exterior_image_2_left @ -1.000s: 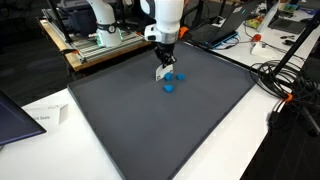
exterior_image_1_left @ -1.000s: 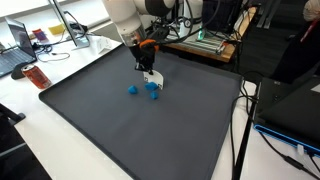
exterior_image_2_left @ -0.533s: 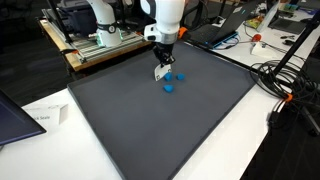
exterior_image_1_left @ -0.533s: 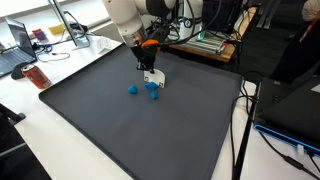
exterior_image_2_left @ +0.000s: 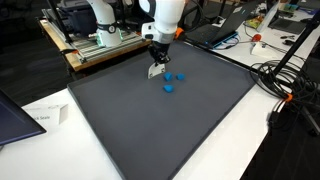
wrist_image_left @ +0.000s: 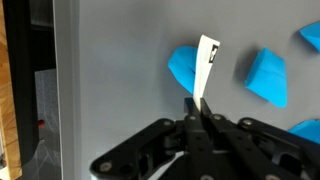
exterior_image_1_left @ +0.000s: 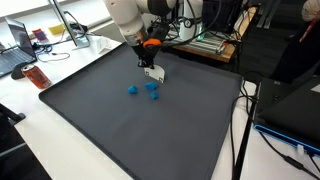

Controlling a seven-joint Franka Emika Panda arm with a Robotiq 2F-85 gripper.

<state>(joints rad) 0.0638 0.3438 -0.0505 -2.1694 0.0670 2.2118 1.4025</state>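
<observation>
White card (wrist_image_left: 207,62), a narrow slip with a black mark on it, sits pinched at one end between the fingers (wrist_image_left: 200,110). They are closed tight on it with no gap left between them. In the wrist view the card stands out past the fingertips over the dark grey surface (wrist_image_left: 120,60). A blue piece (wrist_image_left: 182,68) lies just behind the card and a second blue piece (wrist_image_left: 265,77) lies near it on the other side. Two more show at the edge of that view.

In both exterior views the card (exterior_image_1_left: 153,73) hangs below the fingers (exterior_image_2_left: 156,67), low over the surface (exterior_image_1_left: 150,130) and close above the cluster of blue pieces (exterior_image_1_left: 151,88). I cannot tell whether its lower end touches the mat. One blue piece (exterior_image_1_left: 131,89) lies a little apart from the rest.

Farther off, a laptop (exterior_image_1_left: 18,42) stands beyond the surface's corner. In an exterior view the white base of this same robot arm (exterior_image_2_left: 100,18) stands on a bench behind the scene.
</observation>
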